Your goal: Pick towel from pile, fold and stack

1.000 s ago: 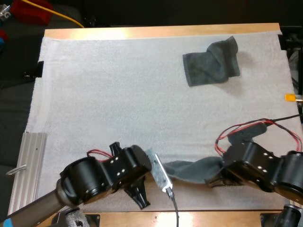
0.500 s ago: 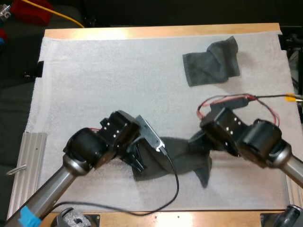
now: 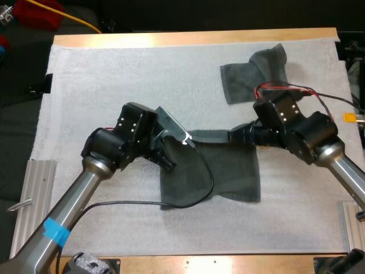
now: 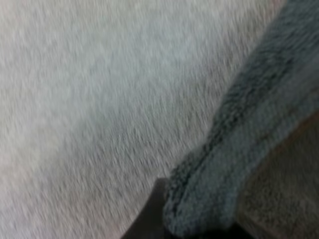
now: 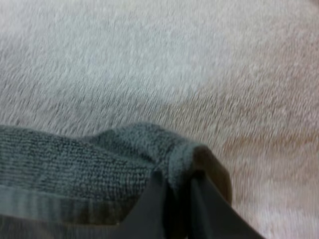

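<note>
**Left claw** [image 3: 166, 155]: clenched on the far left corner of the towel [image 3: 234, 171]. In the left wrist view the cloth edge is pinched against a dark finger [image 4: 147, 219].
**Right claw** [image 3: 235, 136]: clenched on the far right corner, with cloth bunched between its fingertips [image 5: 149, 209].
**Towel:** dark grey-green, mid-mat. Its far edge is taut between the claws and the rest hangs down toward the near side.
**Step, as judged:** spreading the towel flat, ahead of the first fold. The next move calls for both claws to travel level, carrying the far edge slightly toward the far side.
**Crumpled towel** [image 3: 254, 75]: far right, well apart.
**Count:** two claws, two towels, one white mat [image 3: 114, 85], one tabletop [image 3: 171, 39].
</note>
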Motion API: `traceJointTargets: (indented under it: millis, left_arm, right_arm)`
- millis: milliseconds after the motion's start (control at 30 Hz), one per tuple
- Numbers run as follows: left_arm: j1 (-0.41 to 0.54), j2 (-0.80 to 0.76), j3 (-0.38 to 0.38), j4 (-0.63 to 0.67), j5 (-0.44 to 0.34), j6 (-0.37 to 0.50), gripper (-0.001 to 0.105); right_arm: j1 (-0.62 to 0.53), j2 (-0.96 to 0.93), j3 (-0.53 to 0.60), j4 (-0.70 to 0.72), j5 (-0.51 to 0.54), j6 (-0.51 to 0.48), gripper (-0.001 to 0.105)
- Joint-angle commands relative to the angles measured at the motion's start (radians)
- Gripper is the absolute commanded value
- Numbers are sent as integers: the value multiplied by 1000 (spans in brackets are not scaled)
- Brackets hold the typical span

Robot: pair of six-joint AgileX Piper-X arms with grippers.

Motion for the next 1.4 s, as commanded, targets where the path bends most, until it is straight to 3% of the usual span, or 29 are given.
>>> traceJointTargets:
  millis: [0, 233, 400, 733, 967, 1233, 1300, 1367]
  left_arm:
    - [-1, 16, -1, -49, -37, 7, 0]
    - [7, 95, -1, -132, -129, 10, 0]
    - [28, 156, -4, -159, -131, 14, 0]
    - [37, 222, -4, -246, -100, 18, 0]
    - [41, 297, -4, -311, -94, 25, 0]
    - [111, 349, -4, -325, -70, 16, 0]
    - [138, 349, -4, -339, -39, 16, 5]
    - [152, 349, -4, -347, -18, 14, 19]
  right_arm:
    - [-16, 11, -5, -25, -10, -12, 0]
    - [-80, 66, -5, -98, -23, 16, 0]
    - [-117, 130, -5, -125, -100, 56, 0]
    - [-118, 229, -5, -209, -117, 110, 0]
    - [-132, 306, -5, -296, -126, 218, 0]
    - [-161, 375, -5, -385, -239, 393, 0]
    - [-161, 385, -5, -414, -244, 423, 0]
    - [-161, 388, -5, -434, -244, 457, 0]
